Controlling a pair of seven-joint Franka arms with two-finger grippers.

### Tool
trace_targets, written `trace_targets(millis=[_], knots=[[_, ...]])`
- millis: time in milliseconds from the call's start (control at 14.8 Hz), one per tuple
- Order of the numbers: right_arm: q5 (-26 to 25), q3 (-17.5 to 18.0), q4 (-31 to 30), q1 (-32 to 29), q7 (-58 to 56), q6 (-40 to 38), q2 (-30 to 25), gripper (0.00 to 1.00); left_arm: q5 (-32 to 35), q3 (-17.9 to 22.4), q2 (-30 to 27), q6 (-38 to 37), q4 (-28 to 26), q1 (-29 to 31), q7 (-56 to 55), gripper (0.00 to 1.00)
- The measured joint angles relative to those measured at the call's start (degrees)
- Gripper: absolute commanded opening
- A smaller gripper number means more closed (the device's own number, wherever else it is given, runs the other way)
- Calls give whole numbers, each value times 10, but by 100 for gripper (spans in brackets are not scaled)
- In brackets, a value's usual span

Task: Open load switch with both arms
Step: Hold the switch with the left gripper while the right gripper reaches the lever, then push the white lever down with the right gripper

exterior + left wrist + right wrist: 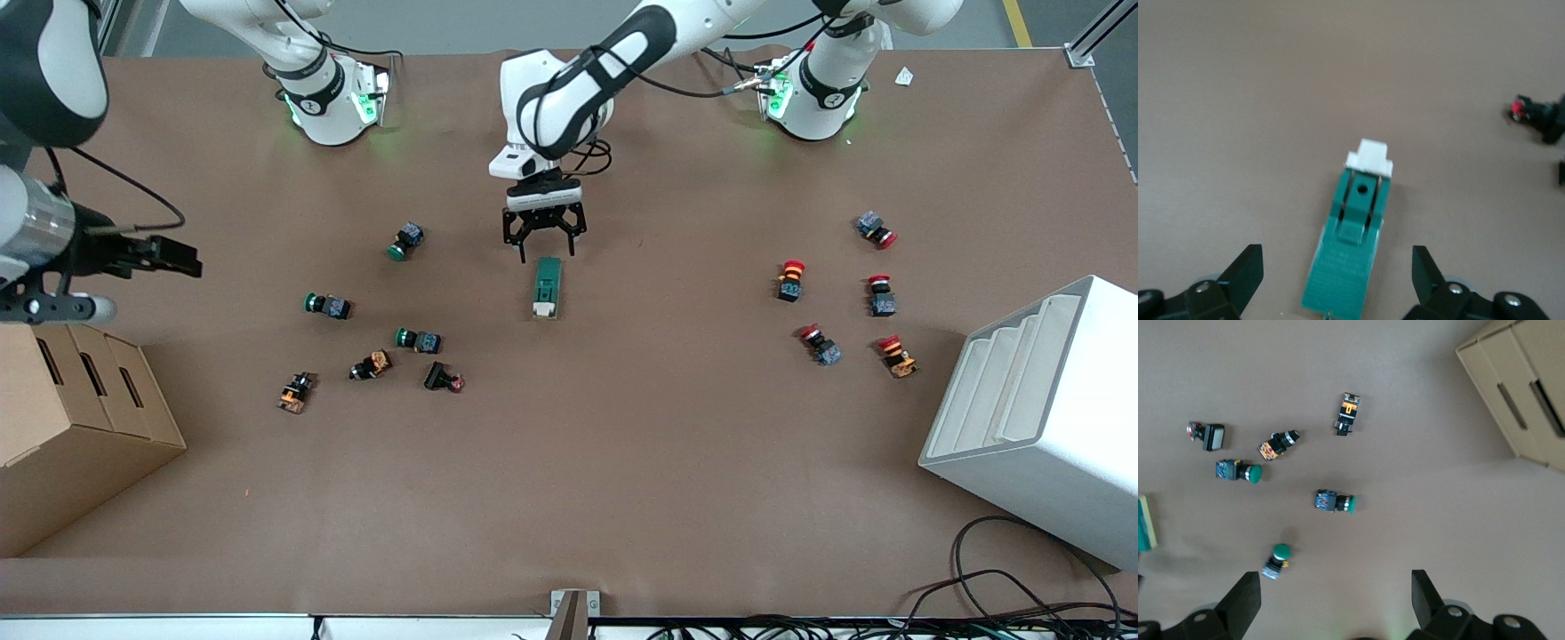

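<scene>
The load switch (547, 286) is seen lying flat on the brown table (622, 462), near the table's middle, with its long axis running toward the front camera and its white lever (542, 309) at the end nearer that camera. In the left wrist view the dark green body (1346, 263) is shown between the two spread fingers, with the white lever (1369, 159) at the end away from the gripper. The left gripper (544, 238) is held just above the switch's green end, its jaws wide open and nothing gripped; the fingers (1245, 270) stand clear of the block on either side. The right gripper (169, 256) is held up in the air over the right arm's end of the table, beside a cardboard box (80, 418); its jaws are also wide open and empty, as the right wrist view shows (1335, 603). Between the switch and that box a loose group of green-capped and dark push-buttons (418, 339) is scattered on the table. Toward the left arm's end a group of red-capped push-buttons (789, 279) is spread out, and a white stepped bin (1040, 418) stands near the table's edge there.
</scene>
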Motion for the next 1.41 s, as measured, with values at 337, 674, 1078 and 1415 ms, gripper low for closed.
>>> trace_targets(millis=[337, 674, 1078, 1415], knots=[[32, 5, 2, 57, 225, 12, 27, 100, 118, 0, 38, -72, -13, -33, -69, 98], [34, 9, 3, 176, 532, 79, 96, 100, 215, 2, 85, -127, -14, -53, -130, 98], [81, 10, 6, 268, 811, 170, 195, 100, 254, 3, 109, -166, -15, -70, -141, 98], [82, 10, 31, 337, 977, 258, 283, 100, 276, 3, 114, -172, -16, -71, -141, 98]])
